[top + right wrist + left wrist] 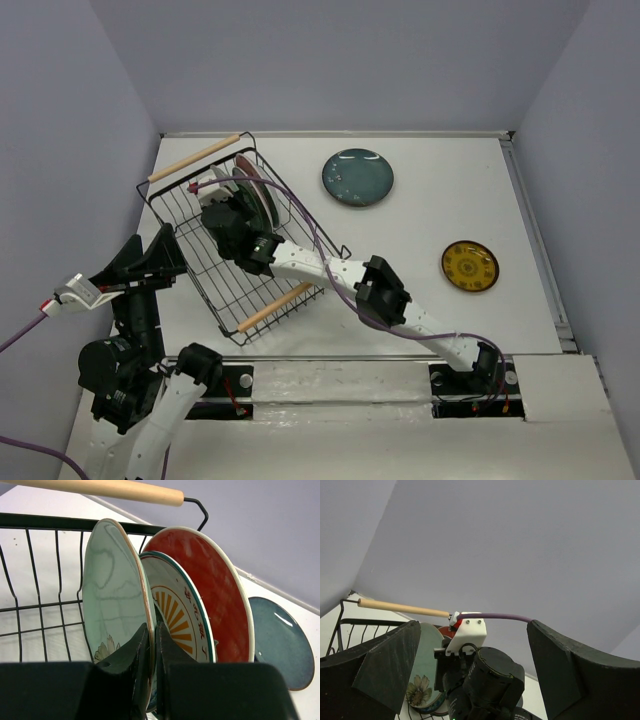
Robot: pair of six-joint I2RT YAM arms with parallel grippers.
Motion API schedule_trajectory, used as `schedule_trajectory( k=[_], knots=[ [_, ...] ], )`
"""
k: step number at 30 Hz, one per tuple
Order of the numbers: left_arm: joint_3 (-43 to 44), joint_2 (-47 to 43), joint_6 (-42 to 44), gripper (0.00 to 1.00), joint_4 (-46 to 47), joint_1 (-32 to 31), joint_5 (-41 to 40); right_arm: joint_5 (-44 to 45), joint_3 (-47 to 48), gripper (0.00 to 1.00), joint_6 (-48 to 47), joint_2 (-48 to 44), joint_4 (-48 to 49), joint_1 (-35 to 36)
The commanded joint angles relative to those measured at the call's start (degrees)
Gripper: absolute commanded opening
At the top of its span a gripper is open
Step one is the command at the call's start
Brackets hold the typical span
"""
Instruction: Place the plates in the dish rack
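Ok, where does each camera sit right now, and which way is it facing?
Top external: above and behind, looking down on the table; left arm, right arm and their bases show.
Left wrist: on the raised left arm, looking across the rack to the back wall; open left tool frames it.
Right wrist: on the right arm in the rack, facing the red plate; right tool shut on the mint plate.
Shared: both wrist views show the wooden handle and mint plate.

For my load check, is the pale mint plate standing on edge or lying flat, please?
On edge: the mint plate stands in the dish rack beside the sunburst plate, pinched by the right gripper.
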Motion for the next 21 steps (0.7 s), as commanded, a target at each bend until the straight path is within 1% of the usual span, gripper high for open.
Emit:
schedule_trajectory(
  k=[1, 2, 3, 4, 5, 6, 7, 8, 10, 15, 17, 18, 20, 21],
  knots=[
    [0.8, -0.7, -0.2, 0.99, 1.9, -0.3, -0.2, 1.3, 0.8, 0.07, 1.5, -1.7, 7.5, 0.3],
    [0.8, -0.7, -0.2, 0.99, 1.9, -0.2, -0.2, 1.2, 0.7, 0.07, 1.6, -1.7, 7.5, 0.3],
    [0.8, -0.8, -0.2, 0.99, 1.9, -0.2, -0.2, 0.9, 0.6, 0.09, 1.7, -1.7, 7.5, 0.3],
    [0.7, -0.7, -0.2, 0.99, 1.8, -0.2, -0.2, 0.5, 0.3, 0.25, 1.9, -1.9, 7.5, 0.3],
    [0.7, -0.8, -0.2, 0.99, 1.8, -0.3, -0.2, -0.1, -0.4, 0.34, 2.4, -2.3, 7.4, 0.3],
    [0.7, -0.8, -0.2, 0.99, 1.8, -0.3, -0.2, -0.4, -0.8, 0.4, 2.7, -2.7, 7.3, 0.3],
    [0.7, -0.7, -0.2, 0.99, 1.8, -0.2, -0.1, -0.9, -1.2, 0.51, 3.1, -3.8, 7.1, 0.3],
    [0.7, -0.8, -0.3, 0.99, 1.8, -0.2, -0.1, -1.3, -2.3, 0.55, 3.9, -4.5, 6.6, 0.3],
    [0.7, -0.7, -0.2, 0.99, 1.7, -0.3, 0.0, -2.5, -3.7, 0.59, 4.6, -6.3, 6.4, 0.3],
    [0.6, -0.4, -0.2, 0.99, 1.7, -0.4, 0.3, -6.5, -7.7, 0.59, 8.2, -13.6, 3.1, 0.3],
    [0.6, -0.4, -0.3, 0.99, 1.7, -0.4, 0.3, -9.0, -11.6, 0.6, 9.7, -16.8, 2.3, 0.3],
    [0.6, -0.3, -0.3, 0.99, 1.7, -0.4, 0.4, -11.7, -14.7, 0.61, 11.7, -20.5, 1.5, 0.3],
    [0.6, -0.1, -0.3, 0.99, 1.7, -0.4, 0.4, -14.0, -18.1, 0.63, 14.1, -24.6, 0.8, 0.3],
    [0.6, -0.1, -0.3, 0.99, 1.7, -0.4, 0.6, -16.1, -20.0, 0.64, 14.9, -29.0, 0.6, 0.3]
  ],
)
